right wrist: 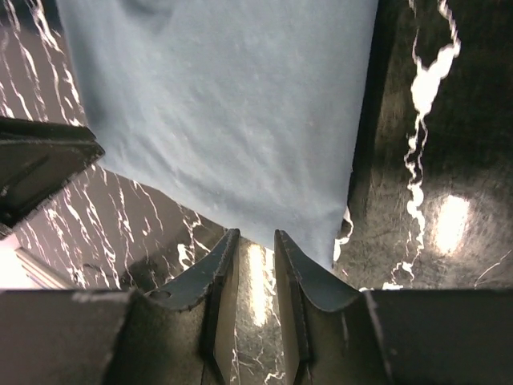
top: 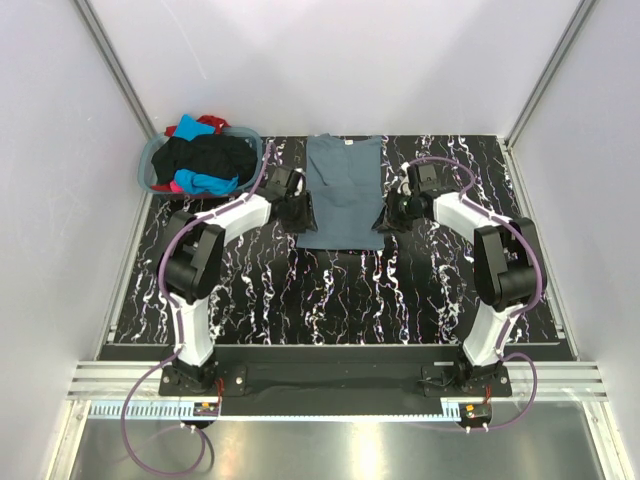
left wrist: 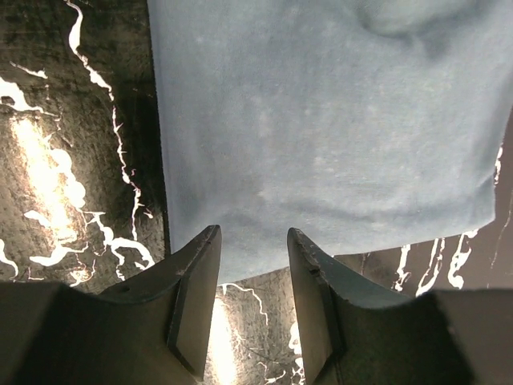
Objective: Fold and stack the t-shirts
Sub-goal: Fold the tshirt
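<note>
Table [top: 330, 290]: grey tee [top: 343, 190] flat, centre-back.
Left gripper [left wrist: 252, 233]: apart, empty, at hem.
Right gripper [right wrist: 256, 234]: barely apart, empty, at corner.
Risk: I might pinch one layer; fold skews.

Slate-blue t-shirt [top: 343, 195] flat, centred; other t-shirts [top: 205, 160] heaped far left

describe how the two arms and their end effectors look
Both the left arm and right arm have white links with bulky black joints. A purple cable runs along each. The left end effector and right end effector each have two dark, wedge-shaped fingers tapering to the tips.
</note>
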